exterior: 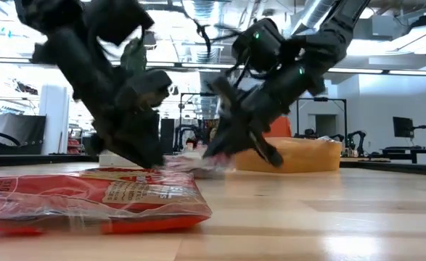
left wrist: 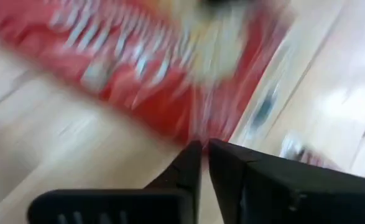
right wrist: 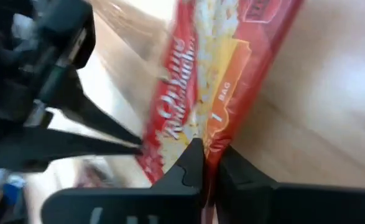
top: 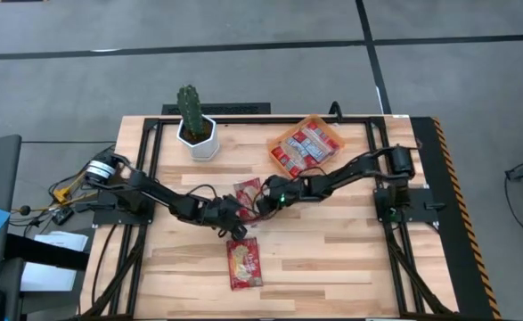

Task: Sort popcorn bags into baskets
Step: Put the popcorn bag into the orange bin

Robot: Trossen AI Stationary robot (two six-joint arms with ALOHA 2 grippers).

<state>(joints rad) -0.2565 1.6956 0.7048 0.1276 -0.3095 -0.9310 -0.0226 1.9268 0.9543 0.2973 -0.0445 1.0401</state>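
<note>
Low view, nearest: one popcorn bag (exterior: 89, 199) lies flat and free on the table (exterior: 329, 217), thin, light and crinkly. Behind it, the right gripper (right wrist: 208, 163) pinches a second bag (right wrist: 216, 81) by its sealed edge. The left gripper (left wrist: 204, 163), nearly closed, pinches it by a corner. Farthest, the orange basket (top: 283, 141) holds several bags.

I am reaching both arms to the table's middle, my left gripper (top: 235, 225) nearly closed, my right gripper (top: 263, 203) pinching shut.
</note>
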